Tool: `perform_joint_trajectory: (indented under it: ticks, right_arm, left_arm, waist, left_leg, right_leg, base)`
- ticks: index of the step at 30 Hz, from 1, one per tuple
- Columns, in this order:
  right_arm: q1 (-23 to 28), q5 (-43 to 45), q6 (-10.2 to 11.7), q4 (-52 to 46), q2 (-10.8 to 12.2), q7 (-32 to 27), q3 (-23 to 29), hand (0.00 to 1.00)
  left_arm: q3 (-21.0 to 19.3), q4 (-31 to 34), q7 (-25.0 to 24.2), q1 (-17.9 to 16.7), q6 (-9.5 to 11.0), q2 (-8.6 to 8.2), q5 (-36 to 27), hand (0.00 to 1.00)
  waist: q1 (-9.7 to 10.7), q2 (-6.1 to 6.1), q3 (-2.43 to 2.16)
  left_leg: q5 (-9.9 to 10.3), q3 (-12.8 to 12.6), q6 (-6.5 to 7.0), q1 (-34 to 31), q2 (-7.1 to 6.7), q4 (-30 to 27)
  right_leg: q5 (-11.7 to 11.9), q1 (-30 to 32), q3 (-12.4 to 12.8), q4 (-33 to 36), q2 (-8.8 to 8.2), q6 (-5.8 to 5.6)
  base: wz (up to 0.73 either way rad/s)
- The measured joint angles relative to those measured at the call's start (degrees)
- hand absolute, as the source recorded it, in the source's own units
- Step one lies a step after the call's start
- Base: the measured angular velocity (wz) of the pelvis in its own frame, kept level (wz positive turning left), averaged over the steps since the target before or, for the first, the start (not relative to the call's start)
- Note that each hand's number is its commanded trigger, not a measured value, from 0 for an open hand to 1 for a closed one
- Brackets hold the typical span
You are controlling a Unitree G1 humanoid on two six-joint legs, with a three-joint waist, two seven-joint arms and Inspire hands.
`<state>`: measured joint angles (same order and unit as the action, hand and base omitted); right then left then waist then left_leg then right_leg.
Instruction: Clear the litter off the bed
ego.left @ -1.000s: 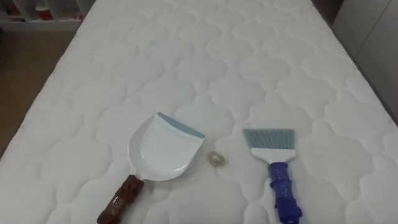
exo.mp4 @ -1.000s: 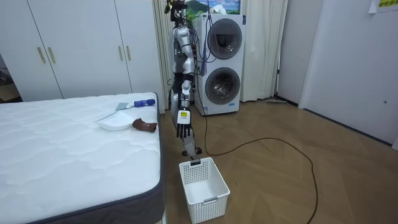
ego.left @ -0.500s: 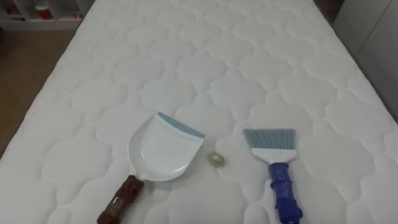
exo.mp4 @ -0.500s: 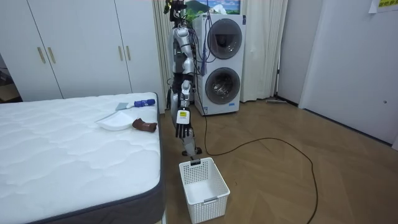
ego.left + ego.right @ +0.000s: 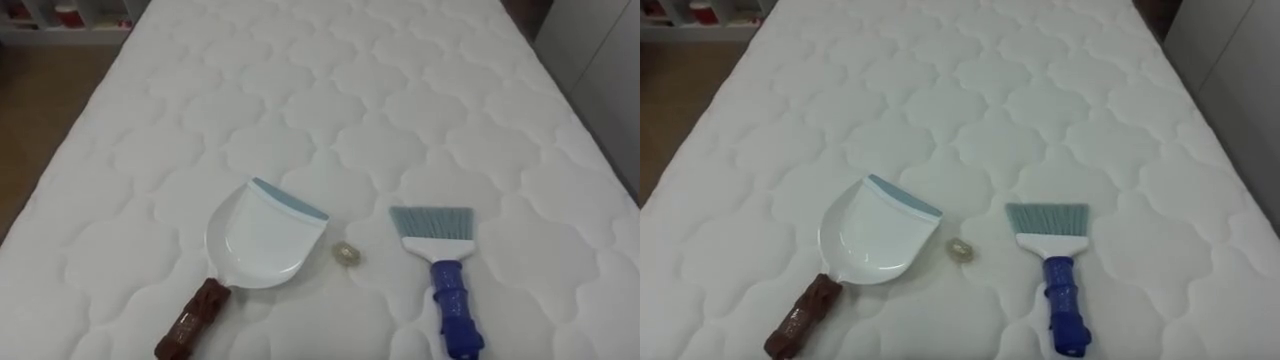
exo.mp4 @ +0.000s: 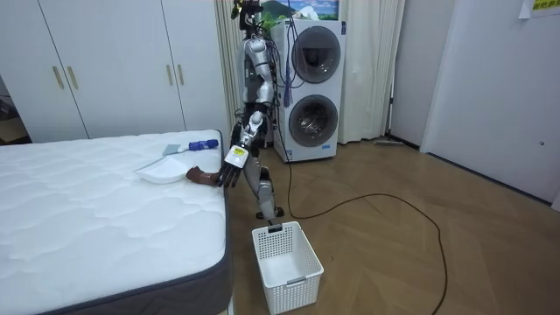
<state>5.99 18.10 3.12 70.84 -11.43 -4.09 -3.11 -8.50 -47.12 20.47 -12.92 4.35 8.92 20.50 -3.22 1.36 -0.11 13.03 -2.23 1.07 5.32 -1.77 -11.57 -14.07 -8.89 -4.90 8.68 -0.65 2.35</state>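
On the white quilted bed [image 5: 330, 110] lies a white dustpan [image 5: 262, 240] with a blue lip and a brown handle [image 5: 192, 320], the handle pointing at me. To its right lies a brush [image 5: 443, 270] with a blue handle and grey-blue bristles. Between the two sits a small pale round scrap [image 5: 346, 254]. I stand at the bed's end beside the dustpan [image 6: 162, 172]. My left hand [image 6: 229, 173] is raised to mattress height close to the brown handle [image 6: 204, 178], fingers straight, holding nothing.
A white plastic basket [image 6: 287, 264] stands on the wooden floor near the bed's corner. Two stacked washing machines [image 6: 313, 87] are behind me and white wardrobes [image 6: 114, 66] line the wall. Low shelves [image 5: 60, 18] stand past the bed's far left.
My left hand has swung up from beside my leg towards the dustpan's brown handle. The things on the bed have not moved.
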Motion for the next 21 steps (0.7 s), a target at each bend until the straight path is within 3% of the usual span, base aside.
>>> perform_joint_trajectory:
  ticks: [3, 10, 16, 21]
  right_arm:
    - [0.11, 0.16, 0.19, -0.06, -0.02, 0.05, 0.04, 0.00]
    - [0.56, -0.17, 0.63, -3.45, -0.39, 1.75, 0.06, 0.00]
    - [0.29, -0.29, 0.88, -3.55, -0.29, 2.43, 0.02, 0.00]
    - [1.16, 0.08, 0.79, -3.50, -0.20, 2.24, -0.01, 0.00]
  left_arm:
    - [-0.15, 1.32, 2.25, 1.41, 1.34, 0.18, 0.47, 0.00]
    - [0.25, 7.10, 4.86, 1.25, 2.27, 0.40, 0.44, 0.00]
    - [3.97, 11.97, 7.69, 1.94, 3.79, 0.54, 0.46, 0.00]
    - [5.78, 11.98, 7.52, 2.52, 3.79, 0.65, 0.56, 0.00]
  waist:
    - [0.31, -0.02, -0.05]
    - [1.41, -0.21, -0.12]
    - [2.52, -0.36, -0.13]
    - [3.36, -0.55, 0.33]
  left_leg:
    - [0.00, 0.52, 0.00, -0.10, -0.03, 0.00]
    - [0.00, 0.88, 0.00, 0.29, -0.02, 0.34]
    - [0.00, 0.84, 0.00, 0.47, -0.03, 0.88]
    - [-0.01, 0.78, 0.01, 0.90, 0.02, 1.25]
  right_leg:
    - [0.19, 0.00, -0.48, 0.16, 0.04, -0.04]
    - [0.32, -0.20, -0.37, 0.06, 0.03, -0.04]
    - [0.38, -0.20, -0.08, 0.01, 0.01, -0.11]
    - [0.39, -0.20, 0.23, 0.02, 0.12, -0.12]
  base:
    - [0.09]
    - [-0.01]
    - [0.00]
    - [-0.06]
